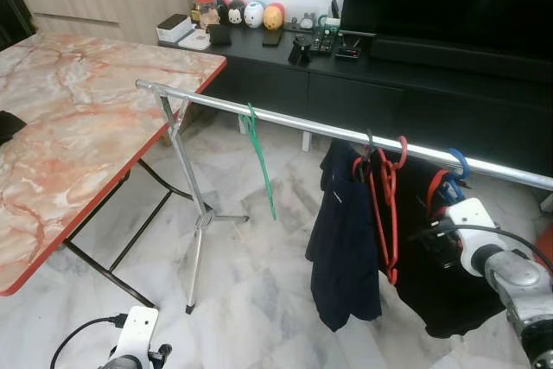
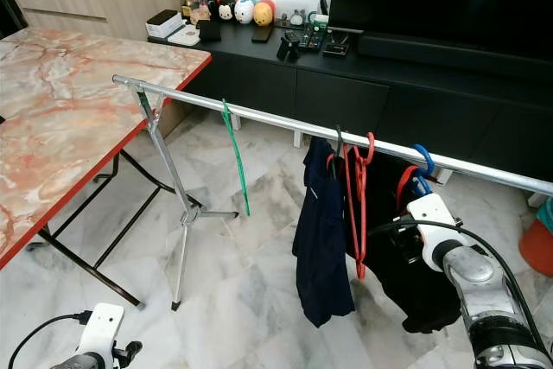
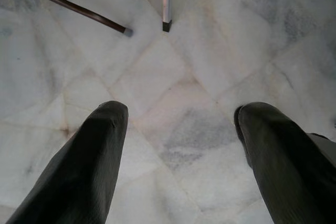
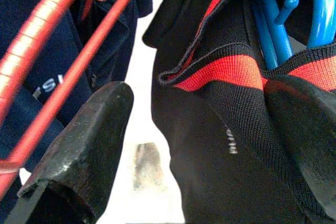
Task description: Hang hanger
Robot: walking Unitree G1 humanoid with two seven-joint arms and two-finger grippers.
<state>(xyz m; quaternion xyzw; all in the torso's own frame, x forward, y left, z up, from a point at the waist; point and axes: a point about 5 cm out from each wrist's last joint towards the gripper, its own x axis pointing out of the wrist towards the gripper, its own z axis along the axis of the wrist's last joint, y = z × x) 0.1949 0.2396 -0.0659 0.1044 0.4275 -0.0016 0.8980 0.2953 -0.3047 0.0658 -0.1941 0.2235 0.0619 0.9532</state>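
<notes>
Marble floor below rail (image 1: 285, 120): right gripper (image 4: 199, 129), spread by black shirt (image 4: 236, 145) on blue hanger (image 4: 273, 30), risks snagging cloth, unhooking it.

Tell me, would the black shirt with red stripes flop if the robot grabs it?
Probably, yes. The black shirt hangs in soft folds from its blue hanger, so it looks floppy and light. The right gripper's fingers might bunch the cloth and set it swinging on the rail.
</notes>
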